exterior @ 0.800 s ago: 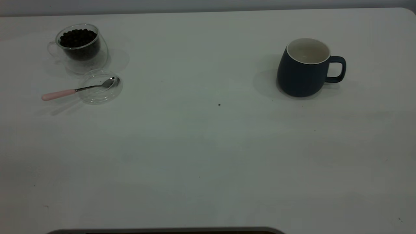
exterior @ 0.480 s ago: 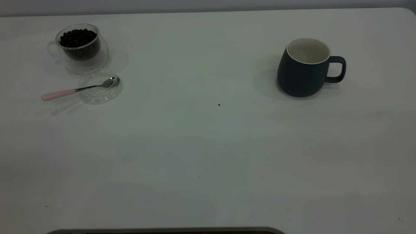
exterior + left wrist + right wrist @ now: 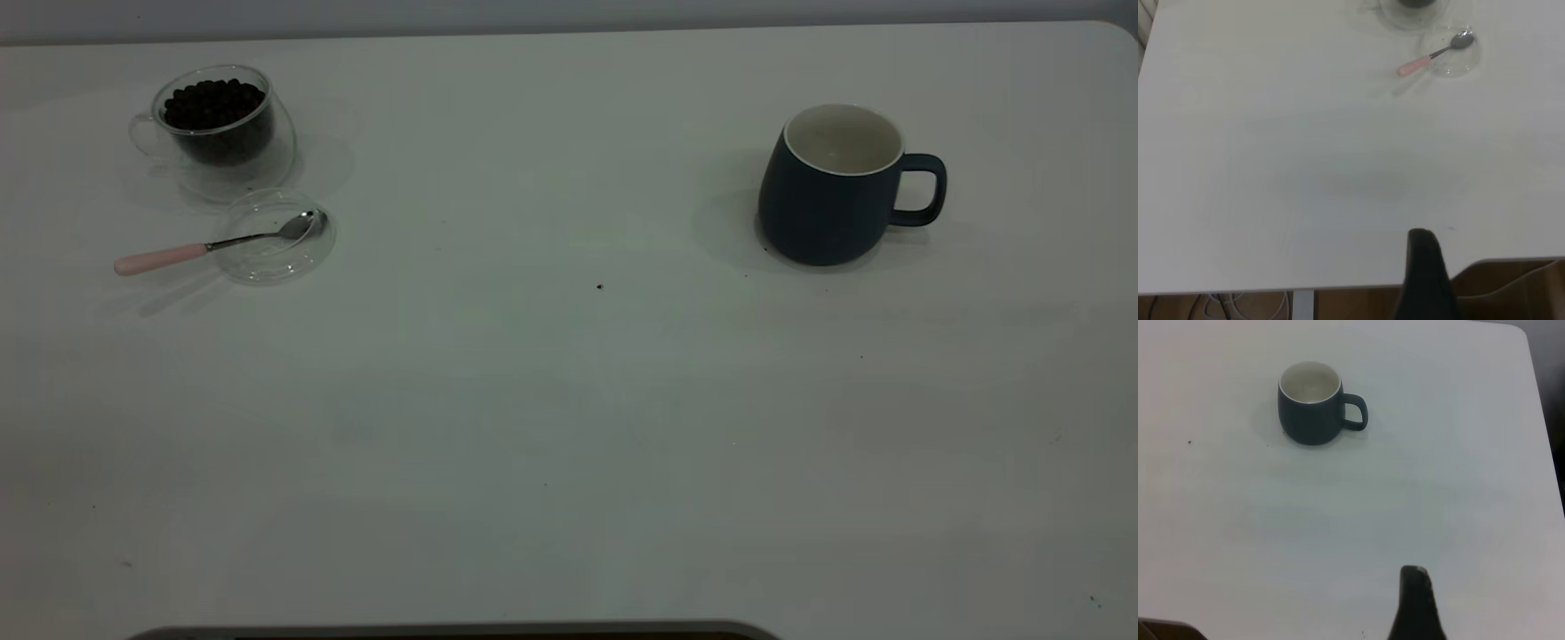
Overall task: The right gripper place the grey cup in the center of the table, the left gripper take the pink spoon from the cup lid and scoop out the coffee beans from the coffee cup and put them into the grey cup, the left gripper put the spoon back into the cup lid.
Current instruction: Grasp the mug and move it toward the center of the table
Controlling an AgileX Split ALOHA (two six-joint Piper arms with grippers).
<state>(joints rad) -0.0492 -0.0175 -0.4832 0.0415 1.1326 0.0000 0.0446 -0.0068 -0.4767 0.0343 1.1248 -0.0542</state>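
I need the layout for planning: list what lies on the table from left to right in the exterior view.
Pale pink-handled metal spoon → clear glass cup of dark coffee beans → round clear glass lid → dark blue-grey ceramic mug.

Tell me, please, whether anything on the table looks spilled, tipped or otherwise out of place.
Nothing stands out: the grey cup and coffee cup stand upright, and the pink spoon rests with its bowl in the cup lid.

From the coffee cup (image 3: 218, 133), I see the cup lid (image 3: 274, 238) just in front, the pink spoon (image 3: 213, 244) resting in it, the grey cup (image 3: 831, 191) far right on the tabletop (image 3: 569, 427).
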